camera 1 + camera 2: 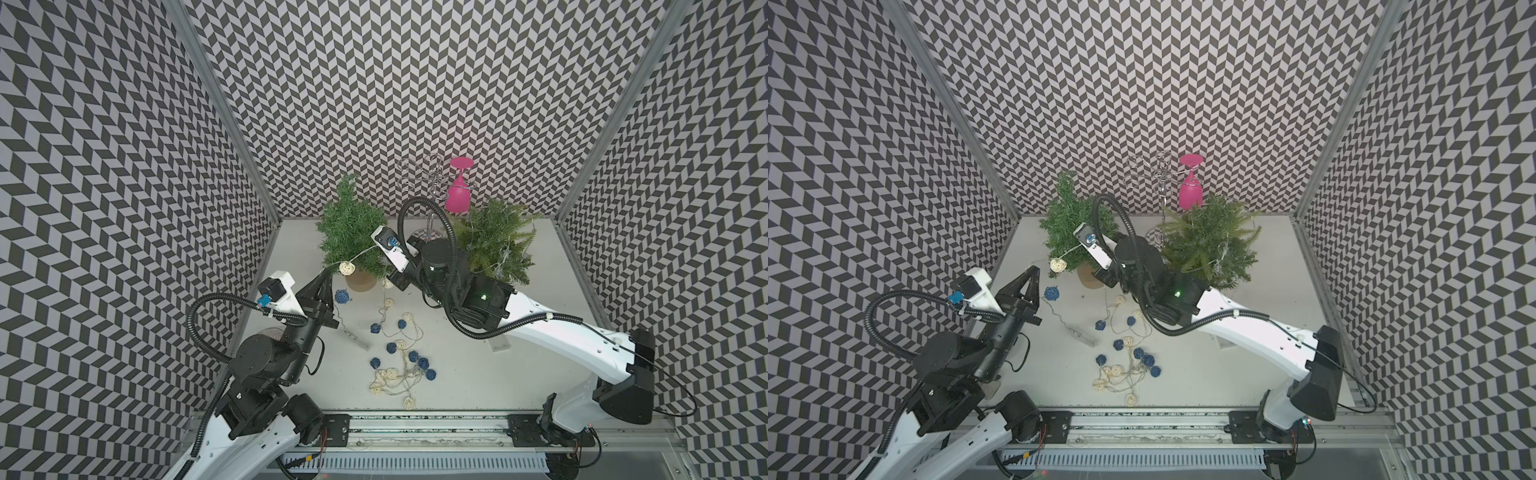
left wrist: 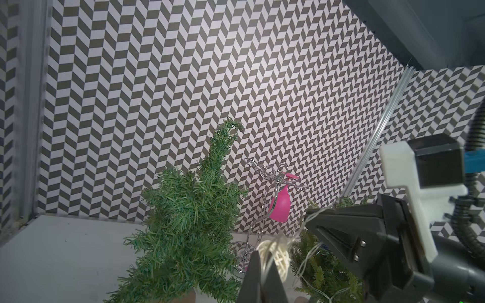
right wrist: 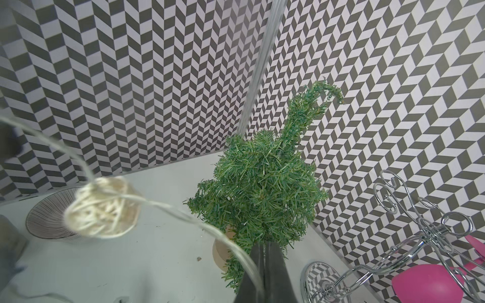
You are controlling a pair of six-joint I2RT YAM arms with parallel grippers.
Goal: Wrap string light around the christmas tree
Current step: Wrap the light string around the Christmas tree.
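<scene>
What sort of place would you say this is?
Most likely a robotics test cell, not a home: chevron-patterned walls box in a white table, and two robot arms are mounted on a metal rail at its front edge.

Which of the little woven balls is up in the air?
The cream woven ball hanging on the wire between the left pincer and right pincer. A blue ball also hangs just below the left pincer. Most other cream or blue balls lie on the white table.

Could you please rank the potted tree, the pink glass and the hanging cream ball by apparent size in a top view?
Largest to smallest:
1. potted tree
2. pink glass
3. hanging cream ball
None look alike.
</scene>
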